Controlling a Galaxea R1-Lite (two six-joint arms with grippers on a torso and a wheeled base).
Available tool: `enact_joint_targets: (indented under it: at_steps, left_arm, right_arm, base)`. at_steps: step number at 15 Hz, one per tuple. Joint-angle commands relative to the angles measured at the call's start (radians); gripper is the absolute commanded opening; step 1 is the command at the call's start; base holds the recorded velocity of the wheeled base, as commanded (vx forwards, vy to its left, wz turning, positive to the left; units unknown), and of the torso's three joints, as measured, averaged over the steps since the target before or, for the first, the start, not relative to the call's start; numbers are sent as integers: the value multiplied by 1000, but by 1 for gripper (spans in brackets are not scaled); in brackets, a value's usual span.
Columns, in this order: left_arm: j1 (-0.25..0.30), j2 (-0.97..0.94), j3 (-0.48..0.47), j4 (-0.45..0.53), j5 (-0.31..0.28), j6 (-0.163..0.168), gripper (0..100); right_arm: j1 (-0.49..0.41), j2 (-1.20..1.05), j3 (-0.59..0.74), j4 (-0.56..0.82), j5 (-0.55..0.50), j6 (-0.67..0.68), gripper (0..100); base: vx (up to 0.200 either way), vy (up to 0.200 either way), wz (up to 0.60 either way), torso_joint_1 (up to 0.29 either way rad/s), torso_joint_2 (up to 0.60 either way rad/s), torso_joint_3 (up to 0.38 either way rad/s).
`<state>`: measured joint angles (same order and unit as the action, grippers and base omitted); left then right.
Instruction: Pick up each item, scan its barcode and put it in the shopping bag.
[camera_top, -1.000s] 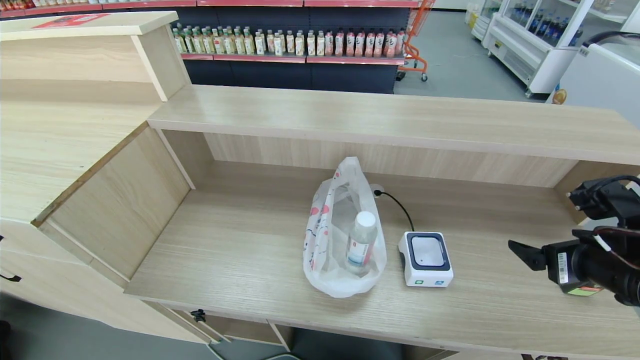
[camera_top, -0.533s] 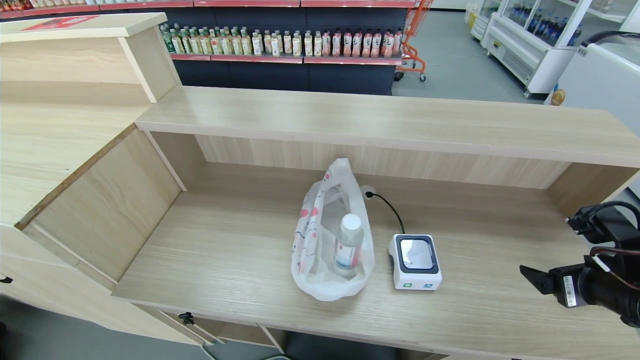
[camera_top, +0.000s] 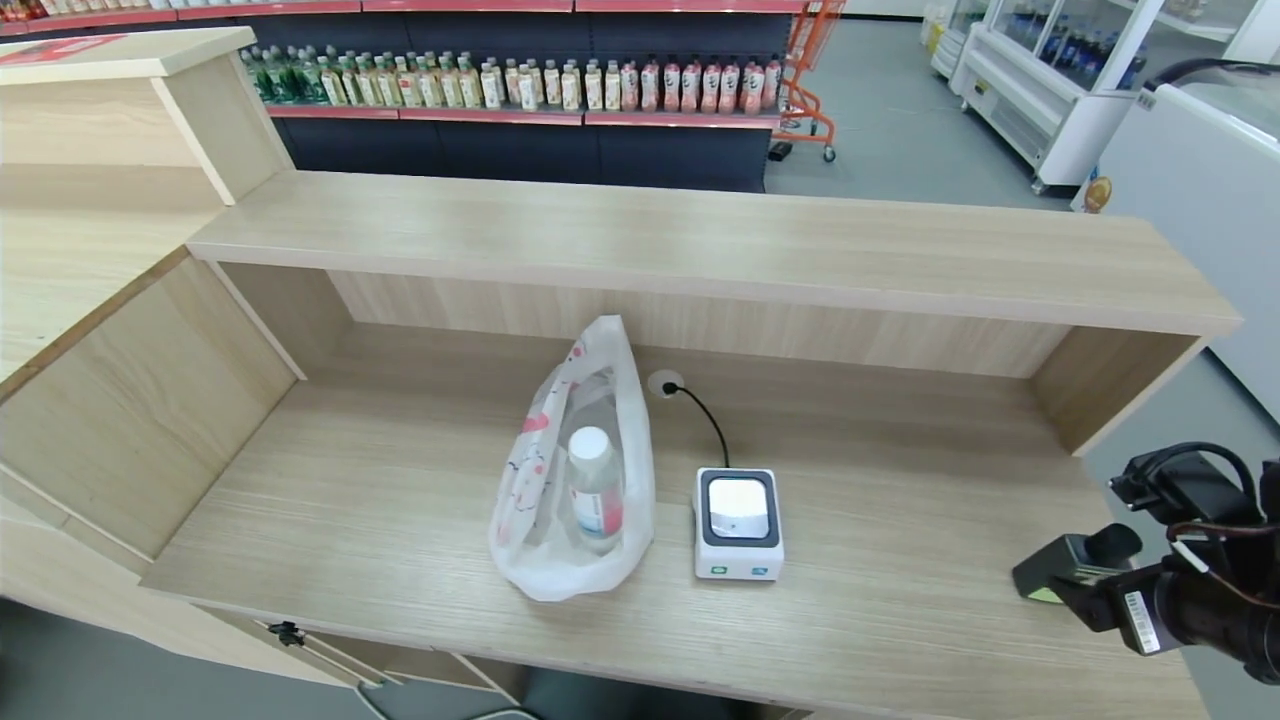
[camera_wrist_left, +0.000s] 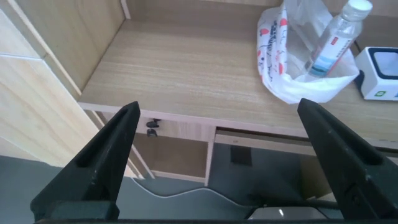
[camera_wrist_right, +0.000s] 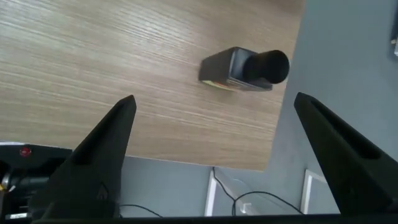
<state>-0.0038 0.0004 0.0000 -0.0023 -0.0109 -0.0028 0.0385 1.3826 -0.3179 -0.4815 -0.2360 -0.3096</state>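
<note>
A pale wood counter (camera_top: 900, 560) runs across the foreground; a raised ledge (camera_top: 700, 235) stands along its far edge on a back panel (camera_top: 800, 335) and end panels; at the left a taller wood block (camera_top: 90, 110) steps up beside it; under the worktop is a drawer front (camera_wrist_left: 273, 146) with a small dark latch (camera_wrist_left: 152, 129) near it; beyond the ledge a dark shelf unit (camera_top: 500, 150) with red edging carries a row of bottles (camera_top: 520, 85); an orange trolley (camera_top: 808, 95) stands at its end; the floor (camera_top: 900, 130) is grey; white glass-door coolers (camera_top: 1040, 120) line the right side, a white chest freezer (camera_top: 1200, 200) nearest; the light is even and bright.
</note>
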Motion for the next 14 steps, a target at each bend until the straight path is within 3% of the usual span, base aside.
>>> enact_joint_targets:
  at_steps: [1,3,8,12,14]
  left_arm:
    - [1,1,0,-1,0,0,100]
    - [-1,0,0,-1,0,1,100]
    - [1,1,0,-1,0,1,100]
    - [1,0,0,-1,0,1,100]
    - [1,1,0,-1,0,1,100]
  right_arm:
    - [1,33,6,0,-2,-20,100]
    - [-8,55,8,0,-3,-71,100]
    - [-49,159,-15,-28,-8,-158,100]
    - [-115,337,-47,-236,1,-223,100]
    - [-123,441,-72,-338,86,-241,100]
  base:
    - [-200,-200,0,27,7,2]
    - [-200,-200,0,-5,2,2]
    - [0,0,0,0,0,0]
    - [0,0,0,0,0,0]
    - [0,0,0,0,0,0]
